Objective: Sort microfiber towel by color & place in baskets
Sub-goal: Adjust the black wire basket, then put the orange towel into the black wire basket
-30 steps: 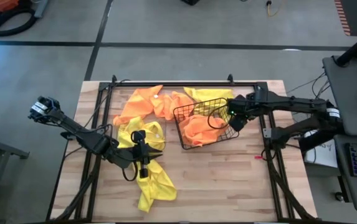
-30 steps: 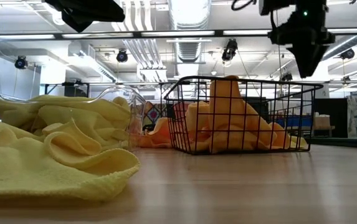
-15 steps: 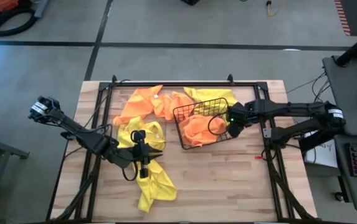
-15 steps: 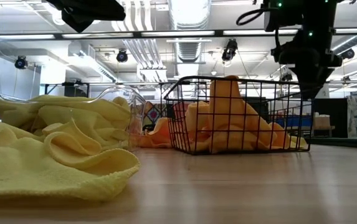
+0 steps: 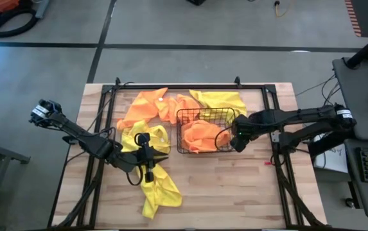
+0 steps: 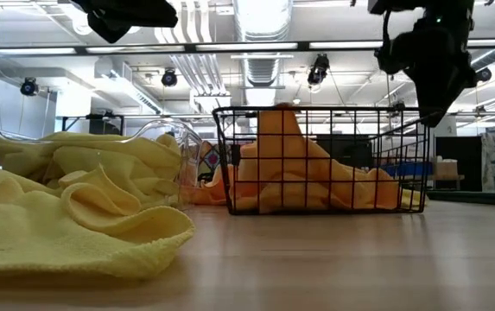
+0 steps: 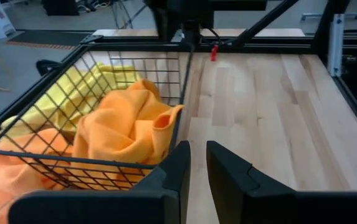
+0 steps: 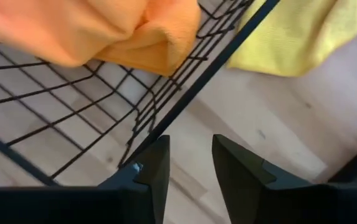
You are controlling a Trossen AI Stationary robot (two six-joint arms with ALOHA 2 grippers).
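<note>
The black wire basket (image 5: 204, 131) stands mid-table, holding orange towels (image 5: 200, 135). My right gripper (image 5: 238, 136) is open at its right wall, one finger inside the rim and one outside. The clear basket (image 6: 171, 149), left of the wire one, holds yellow towels (image 6: 74, 154). My left gripper (image 5: 148, 159) hovers above it, shut, its fingers (image 7: 179, 168) parted by a slit and holding nothing. More orange towels (image 5: 148, 106) and a yellow one (image 5: 225, 99) lie at the far side. Another yellow towel (image 5: 158, 190) lies spread near the front edge. My right gripper comes steeply from above at the top rim of the wire basket's right wall (image 8: 194, 93). The rim wire runs up against the tip of the inside finger (image 8: 153, 163); the outside finger (image 8: 240, 165) hangs over bare table. The basket stands flat on the table.
A black metal frame (image 5: 275, 138) runs around the table's edges, close behind my right arm. Bare wood (image 5: 235, 192) lies open in front of the wire basket and to its right.
My right gripper has come toward the table's near edge and sunk, tipping to point more steeply down. The wire basket, slanted before, has turned square to the table's edges and slid a little toward the left, the orange towels going with it.
</note>
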